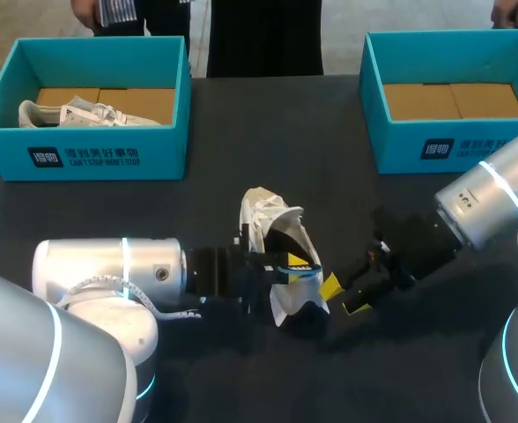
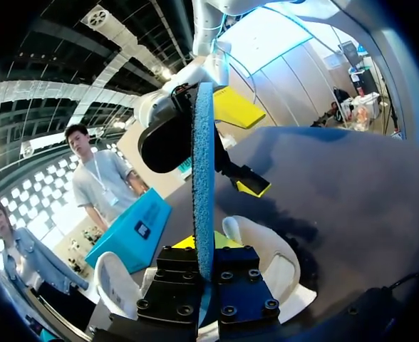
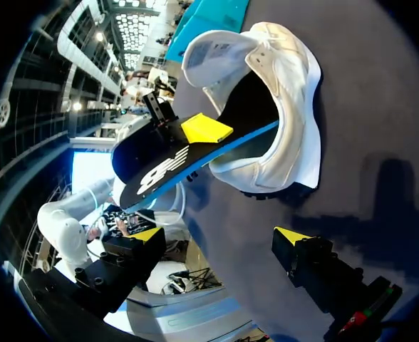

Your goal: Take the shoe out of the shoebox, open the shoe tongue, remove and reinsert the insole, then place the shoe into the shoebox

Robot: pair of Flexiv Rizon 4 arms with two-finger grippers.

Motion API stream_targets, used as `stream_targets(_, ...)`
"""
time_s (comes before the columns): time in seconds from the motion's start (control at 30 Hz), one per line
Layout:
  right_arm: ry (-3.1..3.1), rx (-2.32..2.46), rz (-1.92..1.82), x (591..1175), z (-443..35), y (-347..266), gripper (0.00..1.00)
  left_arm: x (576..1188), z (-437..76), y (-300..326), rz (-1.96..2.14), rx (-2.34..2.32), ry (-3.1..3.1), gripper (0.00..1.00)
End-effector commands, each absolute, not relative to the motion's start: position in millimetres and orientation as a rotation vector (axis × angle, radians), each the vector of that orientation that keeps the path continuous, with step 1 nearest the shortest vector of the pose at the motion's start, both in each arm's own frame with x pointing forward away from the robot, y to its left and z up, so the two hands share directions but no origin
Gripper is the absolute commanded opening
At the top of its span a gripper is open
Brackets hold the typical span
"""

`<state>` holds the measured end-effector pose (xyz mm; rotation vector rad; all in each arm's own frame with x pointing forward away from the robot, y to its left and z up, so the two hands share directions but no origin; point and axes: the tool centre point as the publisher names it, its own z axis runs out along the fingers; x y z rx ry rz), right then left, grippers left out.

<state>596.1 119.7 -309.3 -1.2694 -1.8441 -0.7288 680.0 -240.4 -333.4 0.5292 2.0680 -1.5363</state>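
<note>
The left shoebox (image 1: 83, 154) at the bench's (image 1: 241, 123) far edge holds a second shoe (image 1: 74, 115). The left pincer (image 1: 287, 266) is clamped on the insole (image 3: 168, 171), which sticks halfway out of the white shoe (image 1: 272, 220) lying mid-bench, tongue open. So the shoe is out; refitting and boxing remain. The right pincer (image 1: 343, 295) hangs wide and empty just beside the shoe, its arm lying between the shoe and the right shoebox (image 1: 435, 145).
</note>
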Motion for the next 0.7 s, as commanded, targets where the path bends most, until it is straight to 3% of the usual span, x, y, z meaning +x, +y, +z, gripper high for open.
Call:
stream_targets(0.03, -1.845, -1.272, -0.729, 595, -309, 120, 1.00, 683, -337, -247, -1.518, 0.530, 2.071, 0.00)
stream_targets(0.7, -1.845, -1.272, -0.729, 595, -309, 120, 1.00, 704, -353, -244, -1.473, 0.503, 2.122, 0.00)
